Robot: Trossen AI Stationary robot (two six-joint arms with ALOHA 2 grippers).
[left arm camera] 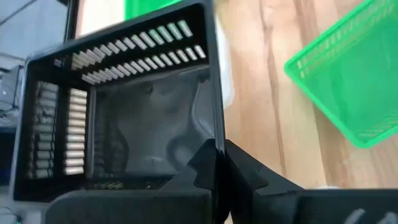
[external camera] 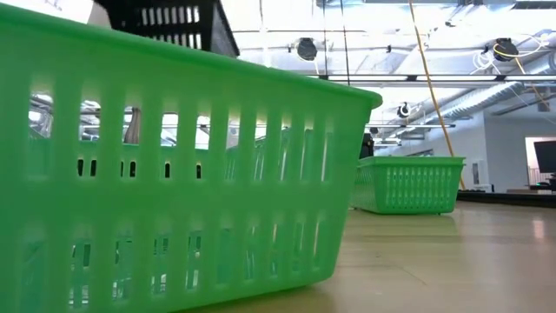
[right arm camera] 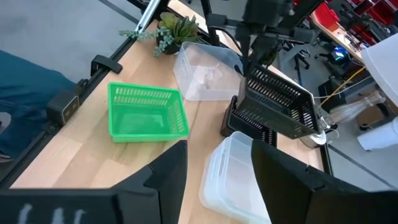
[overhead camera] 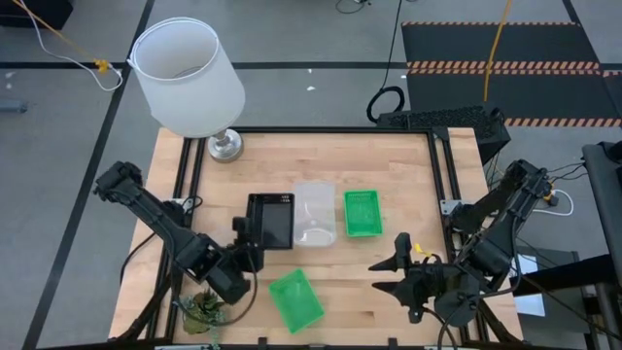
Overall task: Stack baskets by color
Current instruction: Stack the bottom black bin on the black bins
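My left gripper [overhead camera: 245, 245] is shut on a black mesh basket [overhead camera: 269, 221], which shows tilted in the right wrist view [right arm camera: 277, 102] above a second black basket [right arm camera: 244, 127]. Beside them on the table stand a clear basket [overhead camera: 314, 212] and a green basket [overhead camera: 362, 212]. Another green basket [overhead camera: 295, 299] sits askew near the front edge. A further clear basket [right arm camera: 205, 74] stands by the plant, hidden under my left arm in the high view. My right gripper [overhead camera: 394, 274] hovers open at the near right, with nothing between its fingers. My left gripper holds the black basket by the rim of one side wall [left arm camera: 214, 140], near a corner. One finger is inside the basket and one outside. The fingers come slanting down from the table's near left. The basket is off the table and tilted.
A big white lampshade [overhead camera: 187, 76] on its metal foot stands at the far left corner. A small green plant [overhead camera: 204, 311] sits at the near left corner. Bare wood lies between the near green basket and my right gripper, and behind the row of baskets.
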